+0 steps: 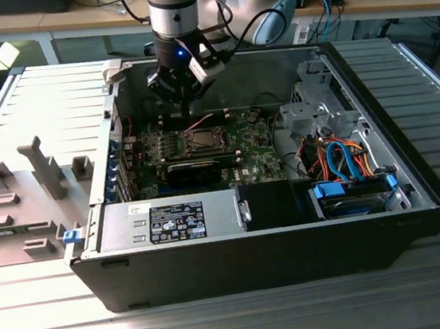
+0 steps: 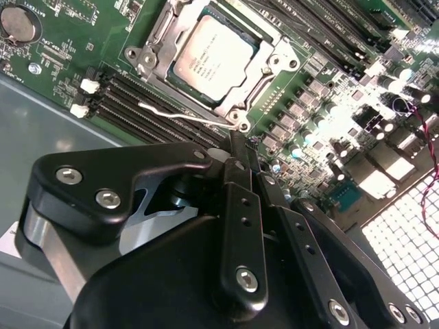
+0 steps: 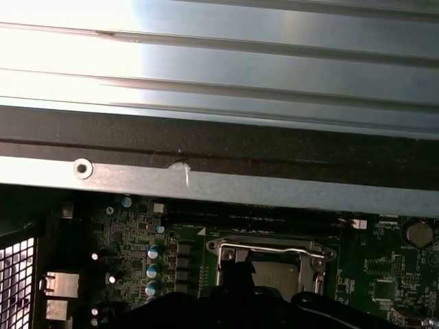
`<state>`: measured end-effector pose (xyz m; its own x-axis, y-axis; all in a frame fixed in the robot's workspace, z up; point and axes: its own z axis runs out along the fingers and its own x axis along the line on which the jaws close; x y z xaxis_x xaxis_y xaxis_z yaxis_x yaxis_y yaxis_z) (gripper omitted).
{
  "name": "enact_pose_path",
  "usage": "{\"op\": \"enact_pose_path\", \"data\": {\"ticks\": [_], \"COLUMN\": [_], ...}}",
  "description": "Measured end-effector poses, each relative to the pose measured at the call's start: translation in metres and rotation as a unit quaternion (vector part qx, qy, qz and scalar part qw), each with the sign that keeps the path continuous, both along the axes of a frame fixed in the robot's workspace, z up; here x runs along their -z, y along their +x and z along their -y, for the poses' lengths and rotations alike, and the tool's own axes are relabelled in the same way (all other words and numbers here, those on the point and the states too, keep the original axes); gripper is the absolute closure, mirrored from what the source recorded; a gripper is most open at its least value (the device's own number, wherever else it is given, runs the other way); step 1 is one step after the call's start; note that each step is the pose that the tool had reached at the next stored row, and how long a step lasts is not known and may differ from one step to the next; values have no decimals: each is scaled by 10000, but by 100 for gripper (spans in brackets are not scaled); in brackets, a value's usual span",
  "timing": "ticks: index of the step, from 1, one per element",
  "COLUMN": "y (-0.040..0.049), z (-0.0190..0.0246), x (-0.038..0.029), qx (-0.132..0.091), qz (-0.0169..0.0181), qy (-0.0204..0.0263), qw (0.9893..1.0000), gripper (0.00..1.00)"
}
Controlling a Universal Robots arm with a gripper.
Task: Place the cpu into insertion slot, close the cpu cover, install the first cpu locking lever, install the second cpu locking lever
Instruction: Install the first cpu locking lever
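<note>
Gripper (image 1: 184,98): fingers drawn together to a narrow tip, nothing between them; tip hangs just above the board at the socket's far side in the exterior view. In the second wrist view the fingers (image 2: 241,164) meet near a thin wire lever (image 2: 185,116).
Arm: wrist vertical, pointing straight down into the open case (image 1: 416,188); elbow bends off toward the exterior view's right, behind the case.
Cpu (image 2: 214,59): seated flat in the slot (image 1: 201,140), silvery top showing.
Cover (image 2: 264,68): lies down around the cpu, which shows through its window; in the first wrist view its frame (image 3: 274,248) also sits flat on the socket.
Lever: stands raised at a slant from the socket's corner by the fingers, free end out over the memory slots; not yet latched.
Board (image 1: 254,148): green, flat in the case floor; memory slots (image 2: 147,106) beside the socket.
Case: on its side, lid off, on a ribbed metal counter (image 1: 27,100).
</note>
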<state>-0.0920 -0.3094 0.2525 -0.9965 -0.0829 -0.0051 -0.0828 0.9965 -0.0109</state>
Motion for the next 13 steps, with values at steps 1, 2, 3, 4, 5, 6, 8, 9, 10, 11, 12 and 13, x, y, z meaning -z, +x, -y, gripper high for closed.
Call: {"op": "enact_pose_path", "data": {"ticks": [1, 2, 3, 4, 5, 6, 8, 9, 10, 11, 12, 13], "y": [4, 6, 8, 9, 10, 12, 15, 18, 22, 24, 26, 27], "z": [0, 0, 0, 0, 0, 0, 0, 0, 0, 0, 0, 0], "x": [1, 2, 2, 2, 3, 3, 3, 3, 3, 4, 5, 7], "qx": [-1, 0, -1, -1, -1, -1, -1, -1, -1, 0, 0, 0], "qz": [1, 1, 0, 0, 0, 0, 0, 0, 0, 1, 1, 1], "qy": [-18, -29, -42, -67, -88, -107, -139, -159, -181, -191, -202, -213], "qw": [10000, 10000, 10000, 10000, 10000, 9999, 9999, 9999, 9998, 9998, 9998, 9998], "gripper": [89, 89, 89, 89, 89, 89, 89, 89, 89, 89, 89, 89]}}
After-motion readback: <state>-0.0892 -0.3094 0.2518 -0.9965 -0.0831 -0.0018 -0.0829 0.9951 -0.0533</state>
